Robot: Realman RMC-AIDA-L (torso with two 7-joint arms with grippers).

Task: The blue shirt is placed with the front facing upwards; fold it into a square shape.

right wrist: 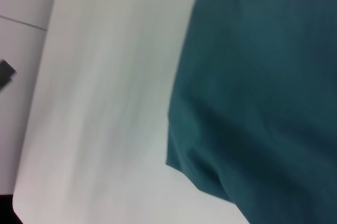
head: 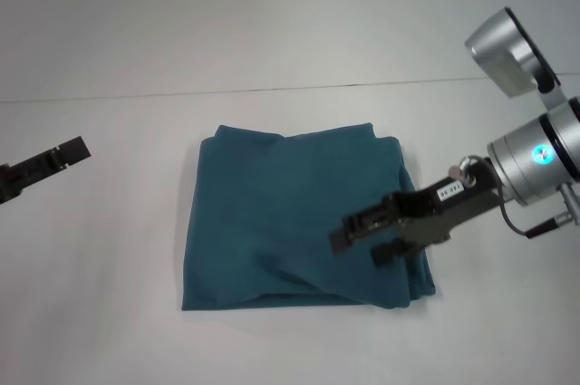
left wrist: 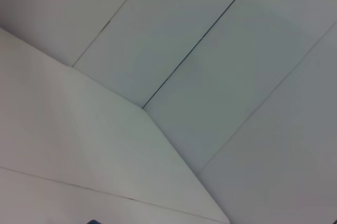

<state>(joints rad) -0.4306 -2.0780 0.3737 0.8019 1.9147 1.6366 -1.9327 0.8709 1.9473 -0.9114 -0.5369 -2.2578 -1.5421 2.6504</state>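
The blue shirt (head: 290, 217) lies on the white table, folded into a roughly square stack with its print hidden. Its near edge is a little uneven and its layers show at the right side. My right gripper (head: 361, 245) hovers over the shirt's near right part, fingers apart, holding no cloth. The right wrist view shows a corner of the folded blue shirt (right wrist: 263, 76) against the table. My left gripper (head: 54, 160) stays far to the left of the shirt, off the cloth. The left wrist view shows only white surfaces.
The white table (head: 109, 312) spreads around the shirt on all sides. Its far edge meets a pale wall (head: 272, 14) behind. A small dark part (right wrist: 5, 74) shows at the edge of the right wrist view.
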